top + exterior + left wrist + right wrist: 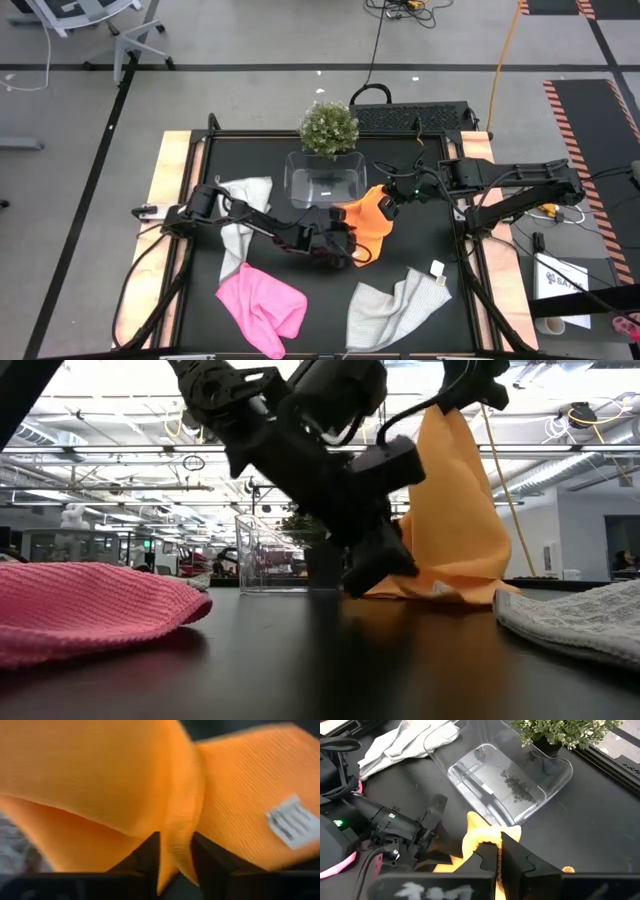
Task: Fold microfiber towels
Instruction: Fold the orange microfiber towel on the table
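Note:
The orange-yellow towel point(368, 225) hangs at mid-table between both grippers; its lower part point(440, 585) lies on the table. My right gripper point(386, 206) is shut on its raised top. My left gripper point(347, 247) is closing on its low near-left part. The pink towel point(262, 305) lies crumpled at the near left. One light grey towel point(400, 305) lies at the near right. The other grey towel point(240, 215) lies at the far left under my left arm. My left gripper is closing on a fold of the orange towel point(172, 852) between its two fingers, several layers, low beside the table point(385, 565). It comes slanting down from the table's left. My right gripper pinches a bunched top edge of the orange towel point(487, 840) between its two fingers. It holds that part high point(455, 405), and the cloth hangs below it down to the table.
A clear plastic tub point(325, 180) stands just beyond the orange towel, with a small potted plant point(328, 128) behind it. The grey towel at the near right carries a white label point(438, 268). Wooden side rails point(165, 200) edge the black table.

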Robot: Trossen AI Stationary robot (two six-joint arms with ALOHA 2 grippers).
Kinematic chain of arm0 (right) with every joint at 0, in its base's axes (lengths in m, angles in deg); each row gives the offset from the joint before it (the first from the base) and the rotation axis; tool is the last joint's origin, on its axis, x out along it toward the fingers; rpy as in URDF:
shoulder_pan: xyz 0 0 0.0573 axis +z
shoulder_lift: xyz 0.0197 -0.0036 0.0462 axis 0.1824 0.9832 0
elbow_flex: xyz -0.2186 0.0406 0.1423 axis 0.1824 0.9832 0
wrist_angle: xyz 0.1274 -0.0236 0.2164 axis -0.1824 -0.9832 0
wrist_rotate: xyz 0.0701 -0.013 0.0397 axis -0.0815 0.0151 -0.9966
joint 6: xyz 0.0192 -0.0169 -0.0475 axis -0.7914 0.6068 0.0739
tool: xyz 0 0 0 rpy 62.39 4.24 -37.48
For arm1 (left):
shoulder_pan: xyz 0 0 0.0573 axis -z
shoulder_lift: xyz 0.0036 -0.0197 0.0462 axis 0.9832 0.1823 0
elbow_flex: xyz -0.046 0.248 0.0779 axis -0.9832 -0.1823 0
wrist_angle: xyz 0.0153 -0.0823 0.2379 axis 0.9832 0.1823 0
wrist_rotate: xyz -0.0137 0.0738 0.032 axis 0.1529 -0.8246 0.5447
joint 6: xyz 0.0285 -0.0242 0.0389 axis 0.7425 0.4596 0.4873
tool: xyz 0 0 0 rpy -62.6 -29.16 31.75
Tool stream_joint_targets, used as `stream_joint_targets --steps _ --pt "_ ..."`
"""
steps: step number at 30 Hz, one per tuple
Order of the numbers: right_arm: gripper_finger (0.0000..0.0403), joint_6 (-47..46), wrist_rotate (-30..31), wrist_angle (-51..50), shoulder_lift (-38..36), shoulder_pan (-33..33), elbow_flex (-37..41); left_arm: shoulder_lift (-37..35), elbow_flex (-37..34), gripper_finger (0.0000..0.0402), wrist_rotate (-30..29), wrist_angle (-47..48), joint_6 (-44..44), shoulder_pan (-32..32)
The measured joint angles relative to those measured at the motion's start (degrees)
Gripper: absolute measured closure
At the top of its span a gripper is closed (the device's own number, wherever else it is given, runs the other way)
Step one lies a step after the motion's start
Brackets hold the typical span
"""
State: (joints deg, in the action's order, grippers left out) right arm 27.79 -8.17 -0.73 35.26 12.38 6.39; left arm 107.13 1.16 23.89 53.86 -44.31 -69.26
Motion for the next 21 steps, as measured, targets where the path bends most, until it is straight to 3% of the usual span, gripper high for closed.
stream_joint_targets --steps 4,11,14,21 --pt "0.0403 0.0 -1.1 -0.1 0.0 0.0 0.0 -2.7 3.7 0.0390 -0.9 5.4 -3.4 0.0" --pt "0.0403 0.0 -1.0 -3.2 0.0 0.0 0.0 -11.3 8.3 0.0397 -3.6 17.9 -5.2 -0.2" --pt "0.0403 -0.1 -1.0 -5.6 0.0 0.0 0.0 -16.9 8.2 0.0398 -7.5 26.0 -6.8 -0.3" --pt "0.0403 -0.1 -1.0 -9.4 0.2 0.0 0.4 -31.4 8.1 0.0399 -11.5 42.0 -17.2 0.0"
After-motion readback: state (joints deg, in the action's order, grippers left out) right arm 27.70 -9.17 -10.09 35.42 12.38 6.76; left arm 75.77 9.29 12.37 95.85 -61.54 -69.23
